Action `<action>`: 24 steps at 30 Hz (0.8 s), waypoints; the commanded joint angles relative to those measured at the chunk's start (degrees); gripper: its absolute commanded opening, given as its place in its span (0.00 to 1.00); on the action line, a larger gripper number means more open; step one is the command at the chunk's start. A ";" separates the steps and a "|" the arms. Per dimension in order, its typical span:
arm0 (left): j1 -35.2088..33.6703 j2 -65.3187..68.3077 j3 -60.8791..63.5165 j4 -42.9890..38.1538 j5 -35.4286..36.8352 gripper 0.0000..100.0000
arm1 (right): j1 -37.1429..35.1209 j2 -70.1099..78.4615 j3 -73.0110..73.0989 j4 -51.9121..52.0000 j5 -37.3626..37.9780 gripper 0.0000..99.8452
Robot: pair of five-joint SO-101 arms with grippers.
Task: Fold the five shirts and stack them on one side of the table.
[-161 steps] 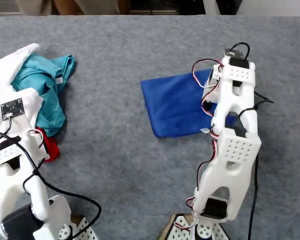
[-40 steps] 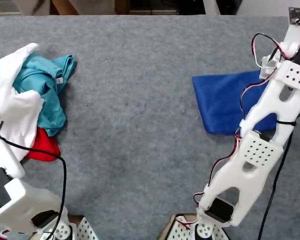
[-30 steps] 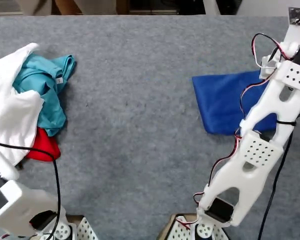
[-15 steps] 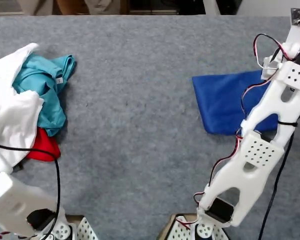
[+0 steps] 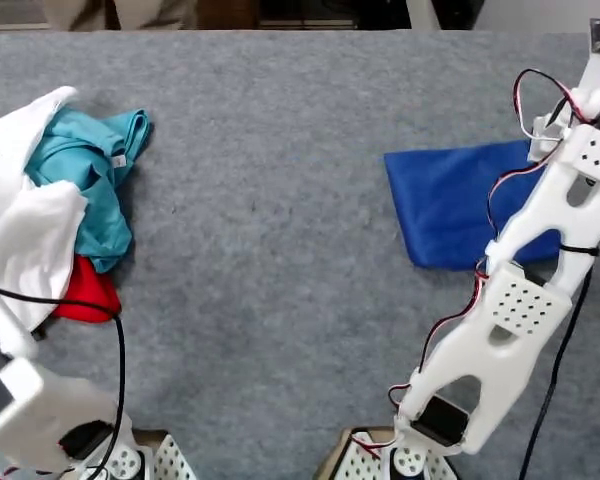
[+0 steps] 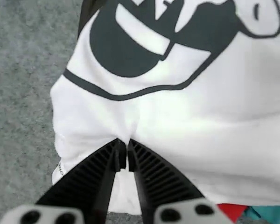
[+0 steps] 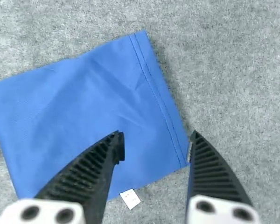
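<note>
A folded blue shirt point(image 5: 450, 205) lies flat at the table's right side, with the right arm point(image 5: 540, 250) stretched over its right part. In the right wrist view my right gripper point(image 7: 156, 140) hangs open well above the blue shirt point(image 7: 84, 102), near its hemmed edge, holding nothing. At the left lies a heap: a white printed shirt point(image 5: 25, 235) on top, a teal shirt point(image 5: 95, 170) and a red shirt point(image 5: 88, 292) under it. My left gripper point(image 6: 127, 156) is shut on a fold of the white shirt point(image 6: 177, 107).
The grey carpeted table point(image 5: 270, 250) is bare between the heap and the blue shirt. The left arm's base and cable point(image 5: 40, 410) sit at the front left corner. A small white tag point(image 7: 129, 199) lies beside the blue shirt.
The blue shirt went from the middle to the right side with the right arm. The left arm drew back toward the front left, and the white shirt's fold shifted a little.
</note>
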 commanded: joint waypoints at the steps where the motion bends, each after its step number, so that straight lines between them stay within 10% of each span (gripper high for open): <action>1: 0.44 -9.45 -2.99 3.43 2.11 0.02 | 0.22 -0.57 -2.68 1.14 0.35 0.22; 9: 7.74 -29.58 -3.25 12.57 5.45 0.02 | 0.31 -0.57 -2.68 1.14 0.35 0.22; 19: 47.74 -53.76 -0.53 4.04 16.18 0.02 | 1.63 -0.66 -2.68 1.14 0.53 0.22; 24: 54.51 -52.18 6.86 -2.64 16.35 0.02 | 3.30 -0.66 -2.68 1.14 0.88 0.22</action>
